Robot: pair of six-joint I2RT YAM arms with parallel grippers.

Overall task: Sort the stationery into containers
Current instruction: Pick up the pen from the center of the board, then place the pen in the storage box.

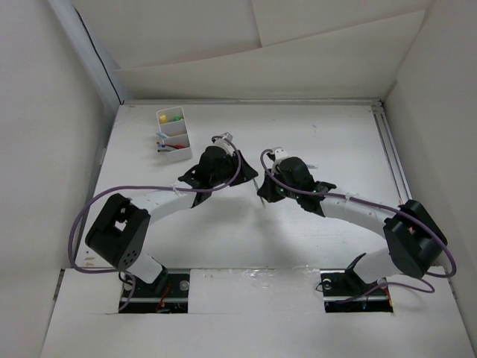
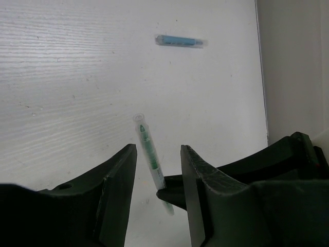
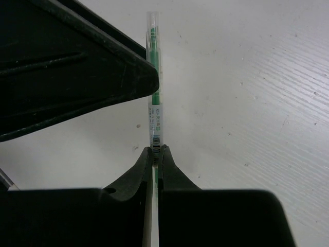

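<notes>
While the white three-compartment box (image 1: 173,133) sits at the far left of the table (image 1: 335,134), just left of the left arm's wrist, both arms meet near the middle. Its farthest compartment holds the yellow and green pieces (image 1: 171,117); its nearest holds blue and red pens (image 1: 165,143), lying crosswise. What the middle one holds I cannot tell from here.

Just right of the box, the left gripper (image 2: 158,148) points right with its fingers spread about a third open, one on either side of the green pen (image 2: 149,152). Whether either finger touches the pen I cannot tell. The right gripper (image 3: 155,149) faces it from the right, fingers pinched tight on the near end of that same clear-barrelled pen, which sticks out straight beyond the tips. Whether the pen's free end rests on the table is not clear.

Farther right, a blue pen (image 2: 179,41) lies alone on the bare surface, well apart from both grippers. Beyond it the table runs to a pale strip (image 1: 385,149) along the right wall (image 1: 436,112). Bare tabletop lies far of the arms and to their right.
</notes>
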